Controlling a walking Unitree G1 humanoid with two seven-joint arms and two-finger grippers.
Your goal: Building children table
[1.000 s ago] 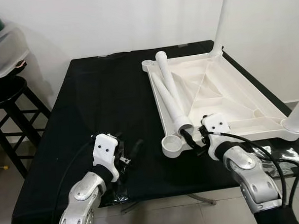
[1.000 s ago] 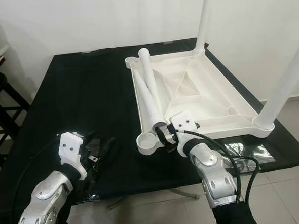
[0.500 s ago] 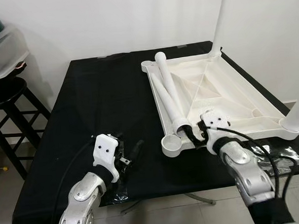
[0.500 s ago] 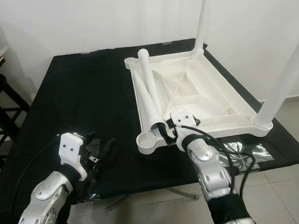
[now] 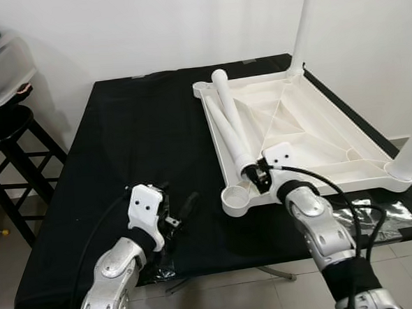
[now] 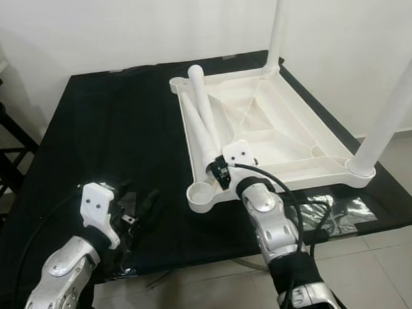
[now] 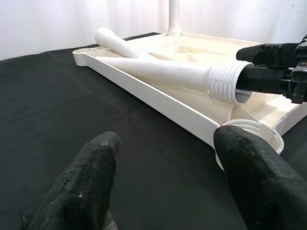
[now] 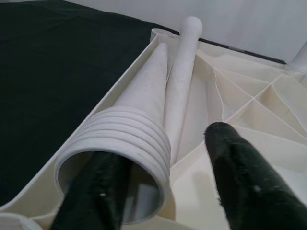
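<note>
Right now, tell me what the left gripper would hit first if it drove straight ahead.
Probably the near rim of the upturned tabletop, by its open corner socket. The left gripper points over bare black cloth; depth is uncertain.

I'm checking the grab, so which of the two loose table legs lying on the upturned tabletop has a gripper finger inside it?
The loose leg nearer the tabletop's left edge: one finger of the right gripper sits inside its threaded open end, while the other leg lies untouched beside it.
</note>
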